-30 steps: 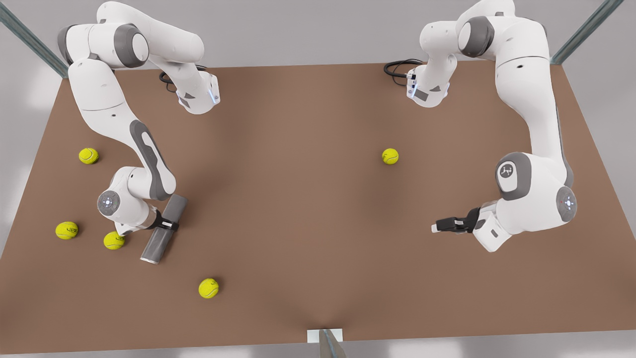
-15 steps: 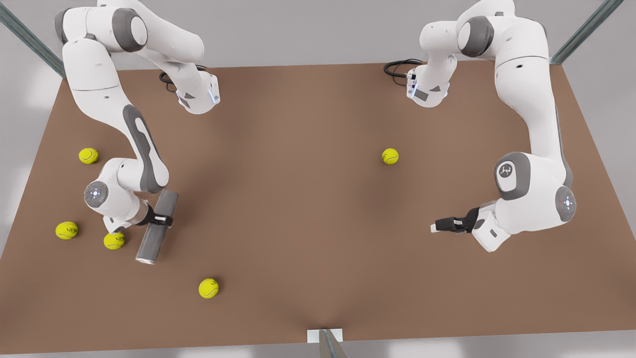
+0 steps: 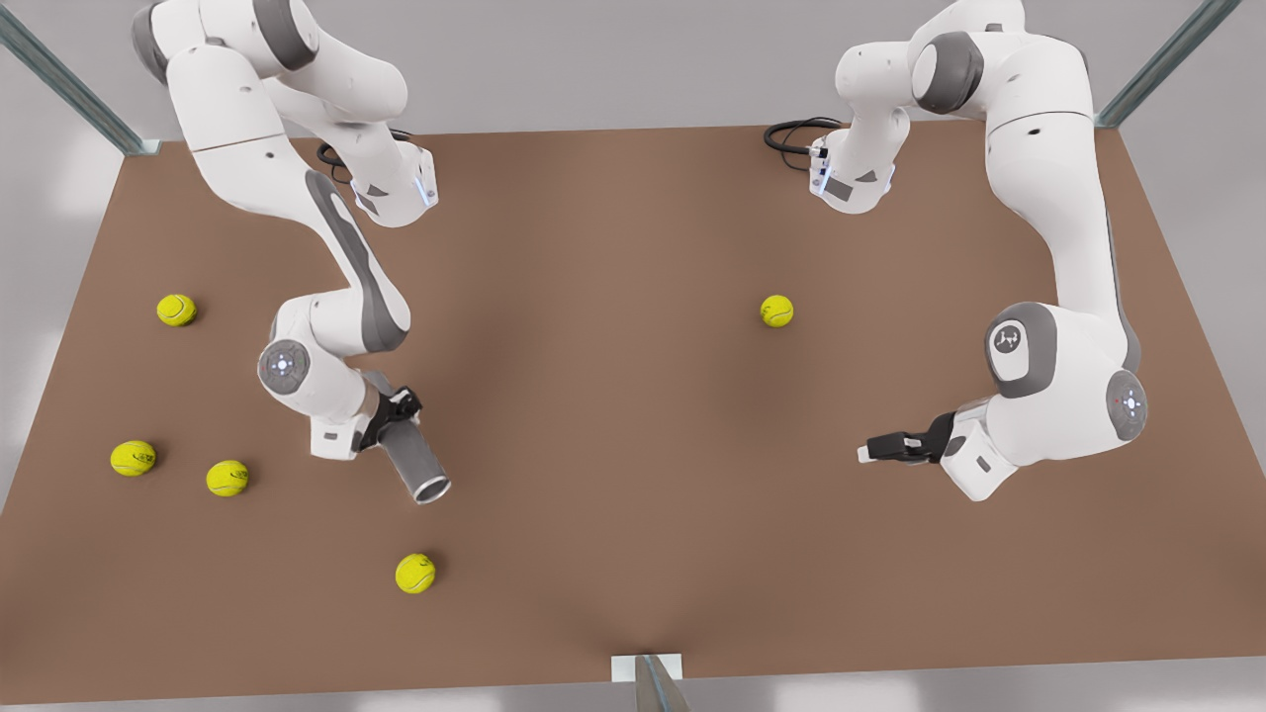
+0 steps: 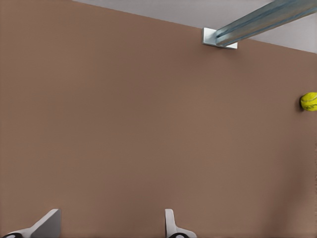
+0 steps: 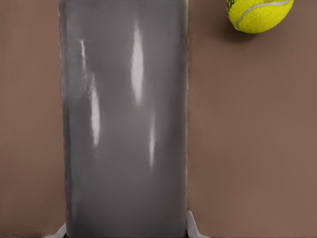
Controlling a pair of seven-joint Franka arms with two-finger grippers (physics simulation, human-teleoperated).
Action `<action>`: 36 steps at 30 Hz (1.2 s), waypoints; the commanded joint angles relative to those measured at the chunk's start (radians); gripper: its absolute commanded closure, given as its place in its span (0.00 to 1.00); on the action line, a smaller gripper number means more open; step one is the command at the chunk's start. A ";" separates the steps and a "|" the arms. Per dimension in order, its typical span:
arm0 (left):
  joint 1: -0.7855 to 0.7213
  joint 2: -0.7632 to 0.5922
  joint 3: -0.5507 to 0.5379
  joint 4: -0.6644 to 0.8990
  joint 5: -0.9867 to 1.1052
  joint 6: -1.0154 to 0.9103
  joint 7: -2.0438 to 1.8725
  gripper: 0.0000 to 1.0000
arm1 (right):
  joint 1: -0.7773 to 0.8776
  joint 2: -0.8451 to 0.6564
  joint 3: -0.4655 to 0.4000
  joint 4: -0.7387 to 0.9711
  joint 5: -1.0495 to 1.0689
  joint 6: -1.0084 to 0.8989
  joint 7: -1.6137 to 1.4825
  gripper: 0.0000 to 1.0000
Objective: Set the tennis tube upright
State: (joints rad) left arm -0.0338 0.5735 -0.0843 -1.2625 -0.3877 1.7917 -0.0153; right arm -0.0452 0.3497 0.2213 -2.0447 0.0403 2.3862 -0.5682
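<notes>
1. The right gripper (image 3: pixel 398 415) is clamped across the tennis tube (image 3: pixel 415 463) near its middle, holding it tilted, likely mid-swing toward vertical.
2. The tube hangs at about 8 o'clock of the table (image 3: pixel 633 396); its long axis slants, with the open lighter rim toward 5 o'clock.
3. The left gripper (image 3: pixel 885 450) waits at 4 o'clock, fingers parted and empty.

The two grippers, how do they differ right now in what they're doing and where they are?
The right gripper, on the front view's left, is shut on the tennis tube, which points its lighter rim toward the camera; the left gripper, on the front view's right, holds nothing. In the left wrist view the left gripper's fingertips stand apart over bare table; that arm waits. Both are two-finger grippers on white arms.
</notes>
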 commanded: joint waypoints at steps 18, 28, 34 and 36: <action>-0.003 0.003 0.000 -0.002 0.000 0.002 0.000 0.01 | 0.568 0.196 -0.056 0.233 0.049 0.126 -0.234 0.24; -0.002 0.005 0.000 -0.003 -0.002 0.000 0.002 0.01 | 0.691 0.321 -0.165 0.360 0.061 0.185 -0.453 0.24; -0.002 0.005 0.000 -0.003 -0.002 0.000 0.002 0.01 | 0.719 0.341 -0.197 0.360 0.064 0.157 -0.383 0.00; -0.002 0.005 0.000 -0.003 -0.002 0.000 0.002 0.01 | 0.720 0.339 -0.195 0.360 0.064 0.153 -0.384 0.00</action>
State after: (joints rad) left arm -0.0353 0.5769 -0.0843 -1.2652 -0.3894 1.7903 -0.0138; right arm 0.6750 0.6864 0.0261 -1.6843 0.1043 2.5351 -0.9526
